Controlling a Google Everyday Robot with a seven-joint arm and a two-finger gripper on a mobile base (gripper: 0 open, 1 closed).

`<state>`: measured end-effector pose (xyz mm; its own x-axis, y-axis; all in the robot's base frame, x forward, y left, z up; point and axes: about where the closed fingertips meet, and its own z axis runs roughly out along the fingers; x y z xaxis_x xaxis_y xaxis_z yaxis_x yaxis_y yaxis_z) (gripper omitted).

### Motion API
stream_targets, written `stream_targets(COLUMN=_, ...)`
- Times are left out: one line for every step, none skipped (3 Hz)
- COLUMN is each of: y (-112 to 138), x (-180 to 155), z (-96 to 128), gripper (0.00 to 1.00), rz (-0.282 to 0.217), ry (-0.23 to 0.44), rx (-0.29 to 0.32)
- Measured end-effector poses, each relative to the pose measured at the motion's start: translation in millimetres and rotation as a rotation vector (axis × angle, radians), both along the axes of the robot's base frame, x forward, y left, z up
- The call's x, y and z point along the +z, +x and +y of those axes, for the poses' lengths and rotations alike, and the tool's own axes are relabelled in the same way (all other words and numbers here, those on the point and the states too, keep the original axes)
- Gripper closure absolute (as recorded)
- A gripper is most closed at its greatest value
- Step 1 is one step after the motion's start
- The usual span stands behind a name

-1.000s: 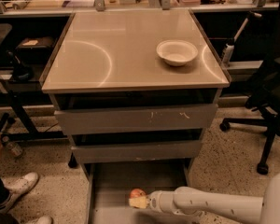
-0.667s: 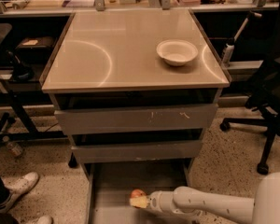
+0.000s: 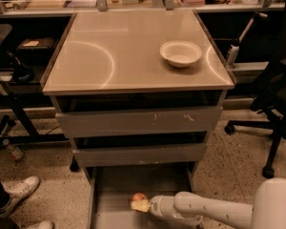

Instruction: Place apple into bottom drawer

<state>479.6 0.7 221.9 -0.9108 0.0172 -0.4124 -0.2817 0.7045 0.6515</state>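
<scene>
Pretty warm, yellowish indoor light, coming from overhead. The smooth beige cabinet top (image 3: 133,56) picks up curved arcs of glare, and the shallow white bowl (image 3: 180,53) has a soft shadow at its base. Lower down it gets murky: the gripper (image 3: 141,205), low in the grey bottom drawer (image 3: 119,185) by the small red apple (image 3: 139,196), sits in dim light.

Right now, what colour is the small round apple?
Red and yellowish apple, camera view; gripper at it, in grey bottom drawer.
</scene>
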Motion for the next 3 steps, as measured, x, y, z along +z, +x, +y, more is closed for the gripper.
stream_targets(y=15, x=-26, z=3, gripper=1.00, rz=-0.003, ry=0.006, rx=-0.032)
stream_targets(y=25, x=-47, z=5, gripper=1.00, rz=-0.001, ry=0.005, rx=-0.049)
stream_targets(y=21, x=-69, z=10, gripper=1.00, rz=0.024, ry=0.003, rx=-0.056)
